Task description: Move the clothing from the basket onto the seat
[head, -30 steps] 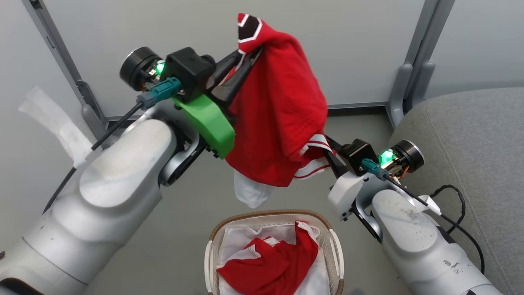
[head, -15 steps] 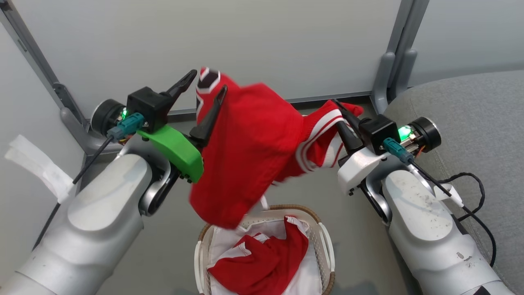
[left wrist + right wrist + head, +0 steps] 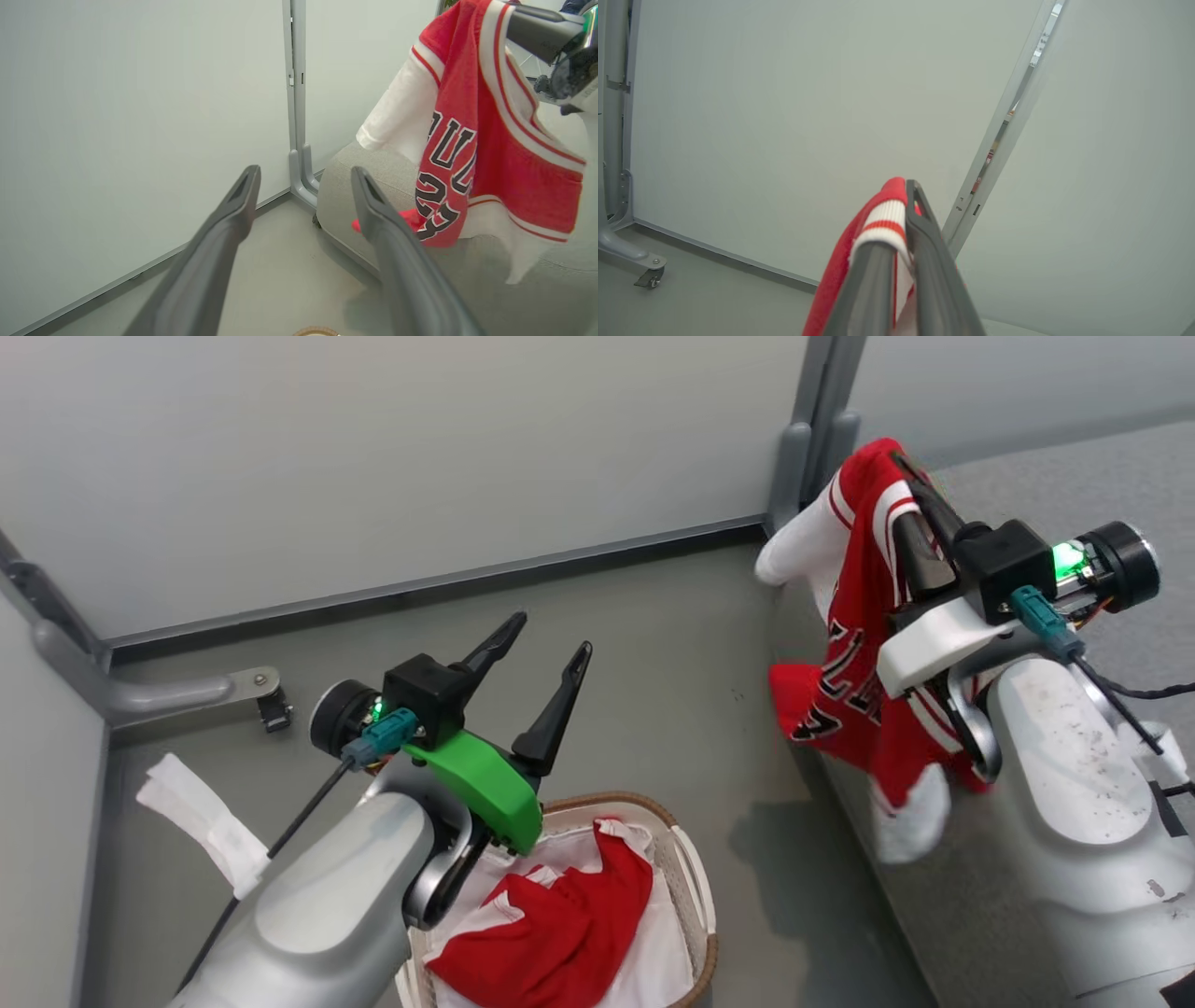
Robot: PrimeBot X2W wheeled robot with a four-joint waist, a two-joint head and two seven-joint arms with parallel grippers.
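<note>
My right gripper is closed on the white-striped trim of the red basketball jersey, with both fingers pinching the fabric near their tips; in the right wrist view the trim folds over one finger of that gripper and the jersey falls away below it. The jersey hangs free from this grip, raised above the front edge of the grey seat, with its black-and-white lettering and number facing outward and white fabric showing at its upper and lower ends. Whether its lower hem touches the seat I cannot tell. My left gripper is spread wide and holds nothing; it is positioned above the floor just beyond the laundry basket, fingers apart. Inside the basket a second red garment lies crumpled on a white sheet
</note>
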